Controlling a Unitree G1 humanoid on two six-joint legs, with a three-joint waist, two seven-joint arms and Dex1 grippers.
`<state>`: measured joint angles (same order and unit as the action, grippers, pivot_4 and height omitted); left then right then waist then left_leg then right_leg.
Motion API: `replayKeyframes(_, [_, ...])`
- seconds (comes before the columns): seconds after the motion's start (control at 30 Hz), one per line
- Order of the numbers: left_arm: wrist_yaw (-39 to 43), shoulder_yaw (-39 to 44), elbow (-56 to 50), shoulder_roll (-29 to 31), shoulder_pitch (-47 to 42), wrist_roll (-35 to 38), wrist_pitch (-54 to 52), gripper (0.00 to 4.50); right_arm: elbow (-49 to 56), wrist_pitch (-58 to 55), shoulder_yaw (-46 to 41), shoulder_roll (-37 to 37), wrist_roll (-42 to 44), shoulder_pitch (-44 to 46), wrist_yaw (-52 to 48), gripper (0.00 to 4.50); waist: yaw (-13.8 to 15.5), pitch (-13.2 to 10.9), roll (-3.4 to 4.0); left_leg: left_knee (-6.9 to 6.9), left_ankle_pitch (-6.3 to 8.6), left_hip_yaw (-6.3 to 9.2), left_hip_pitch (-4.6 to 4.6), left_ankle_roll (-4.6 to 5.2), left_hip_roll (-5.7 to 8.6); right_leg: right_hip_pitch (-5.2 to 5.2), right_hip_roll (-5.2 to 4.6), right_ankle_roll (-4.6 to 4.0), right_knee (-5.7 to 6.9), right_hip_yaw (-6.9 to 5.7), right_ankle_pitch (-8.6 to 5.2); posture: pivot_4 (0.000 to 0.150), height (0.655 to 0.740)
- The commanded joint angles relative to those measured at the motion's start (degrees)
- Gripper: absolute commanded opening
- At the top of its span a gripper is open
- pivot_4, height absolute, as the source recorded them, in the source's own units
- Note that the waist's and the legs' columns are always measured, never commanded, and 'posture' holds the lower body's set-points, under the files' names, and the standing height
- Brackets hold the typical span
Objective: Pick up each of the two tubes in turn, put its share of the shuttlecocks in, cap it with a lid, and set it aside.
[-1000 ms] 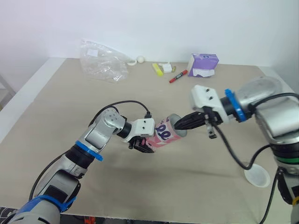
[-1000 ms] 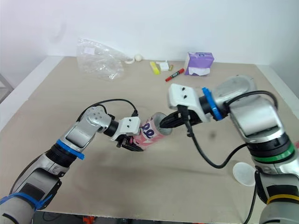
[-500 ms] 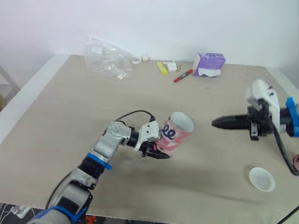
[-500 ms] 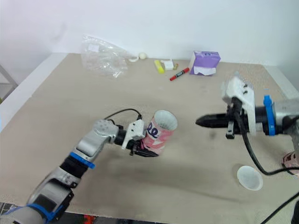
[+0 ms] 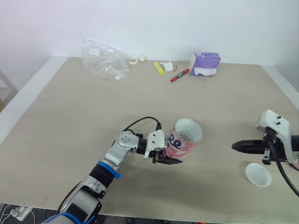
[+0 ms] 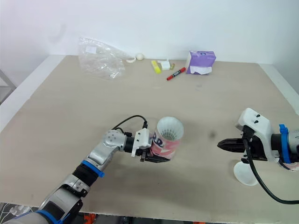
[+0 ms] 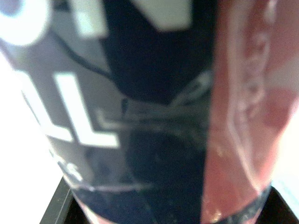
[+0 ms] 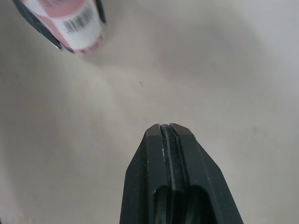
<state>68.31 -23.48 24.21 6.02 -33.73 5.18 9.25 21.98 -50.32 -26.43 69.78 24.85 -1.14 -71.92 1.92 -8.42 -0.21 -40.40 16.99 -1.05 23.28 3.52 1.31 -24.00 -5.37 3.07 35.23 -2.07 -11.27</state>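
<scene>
Left claw (image 5: 172,157) was clamped around the lower body of the tube (image 5: 185,139), holding it tilted over mid-tabletop (image 5: 70,116), mouth toward 1 o'clock. I judged it light and thin-walled, easily crushed, so a gentle grip low down suited. White shuttlecocks (image 5: 188,129) showed in its mouth; I couldn't count them. Right claw (image 5: 234,146), at 3 o'clock from the tube, was closed and empty, with the lid (image 5: 258,174) lying near it at 4 o'clock.

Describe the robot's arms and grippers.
Left arm: silver-grey segments, a blue band, a white wrist block and a looping black cable. Right arm: a white wrist housing, a blue ring and a black cable hanging below. The left gripper and right gripper both have slim black jaws.
</scene>
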Motion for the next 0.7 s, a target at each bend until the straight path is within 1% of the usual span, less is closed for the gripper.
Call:
replayKeyframes(0.03, [-0.5,-0.7,3.0,-1.3,-1.4,-1.1,5.8,2.57,-1.2,2.6,-2.9,2.2,-1.1,-0.8,-0.2,0.1,0.0,0.0,-0.01,0.0,0.0,0.0,0.0,0.0,-0.01,0.0,0.0,0.0,0.0,0.0,0.01,0.15,0.74])
replayKeyframes(0.23, [-0.5,-0.7,5.5,-1.8,-2.2,-1.2,6.3,2.57,-4.0,3.9,-3.7,3.8,-1.6,-2.3,-1.2,0.1,0.0,0.0,-0.01,0.0,0.0,0.0,0.01,0.0,-0.01,-0.01,0.01,0.07,0.0,0.0,0.04,0.15,0.74])
replayKeyframes(0.3, [-0.2,-0.5,5.5,-2.0,-2.0,-0.5,5.0,2.57,-6.3,5.1,-3.8,4.7,-2.9,-3.4,-1.9,0.66,0.0,0.0,-0.01,0.0,0.0,0.0,0.01,0.0,-0.01,0.0,0.01,0.08,0.0,0.0,0.05,0.15,0.74])
replayKeyframes(0.37, [0.6,0.0,5.0,-2.2,-1.8,0.9,2.6,2.57,-10.1,8.2,-3.8,6.2,-5.7,-5.6,-2.9,1.47,0.1,0.0,-0.02,0.0,0.0,0.0,0.01,0.0,0.0,0.01,0.01,0.09,0.0,0.01,0.06,0.15,0.74])
replayKeyframes(0.4, [0.8,0.1,4.8,-2.1,-1.7,1.0,2.2,2.57,-11.7,9.4,-3.7,6.5,-6.4,-6.0,-3.0,1.9,0.1,0.0,-0.02,0.0,-0.01,0.01,0.01,0.01,0.0,0.03,0.01,0.11,0.0,0.0,0.06,0.15,0.74])
replayKeyframes(0.47, [0.9,0.0,4.7,-1.8,-1.6,1.0,2.2,2.57,-14.1,10.7,-3.1,6.9,-7.0,-6.1,-3.3,3.0,0.0,0.0,-0.01,-0.01,0.0,-0.01,0.0,0.01,0.01,0.03,0.01,0.12,0.0,0.03,0.06,0.15,0.74])
replayKeyframes(0.5, [1.0,0.0,4.8,-1.7,-1.6,0.9,2.2,2.57,-15.4,11.9,-2.7,7.1,-7.6,-6.4,-3.6,3.36,0.0,0.0,-0.01,-0.01,0.0,-0.03,-0.01,0.01,0.01,0.02,0.02,0.12,0.0,0.04,0.06,0.15,0.74])
replayKeyframes(0.53, [1.1,-0.1,4.9,-1.6,-1.5,0.7,2.3,2.57,-16.6,13.1,-2.1,7.4,-8.7,-6.9,-3.9,3.97,0.0,0.0,0.0,-0.01,0.0,-0.03,-0.02,0.01,0.0,0.02,0.03,0.12,0.0,0.05,0.06,0.15,0.74])
replayKeyframes(0.57, [1.1,-0.1,4.9,-1.5,-1.5,0.6,2.3,2.57,-17.8,15.1,-1.2,7.8,-9.8,-7.9,-4.7,4.36,0.0,0.0,0.0,-0.01,-0.01,-0.03,-0.02,0.01,-0.01,0.02,0.05,0.12,0.0,0.04,0.06,0.15,0.74])
replayKeyframes(0.6, [1.1,0.0,4.9,-1.4,-1.6,0.6,2.2,2.57,-19.0,17.0,-0.2,7.9,-10.8,-8.2,-4.8,4.45,0.0,0.0,0.02,-0.01,-0.01,-0.03,-0.03,0.01,-0.02,0.02,0.07,0.12,0.0,0.04,0.06,0.15,0.74])
replayKeyframes(0.7, [1.1,0.1,4.9,-1.4,-1.7,0.7,2.0,2.57,-21.9,21.9,3.0,7.4,-12.6,-6.7,-3.6,4.45,-0.1,0.0,0.02,-0.01,-0.01,-0.04,-0.06,0.0,-0.04,0.04,0.09,0.11,0.0,0.04,0.06,0.15,0.74])
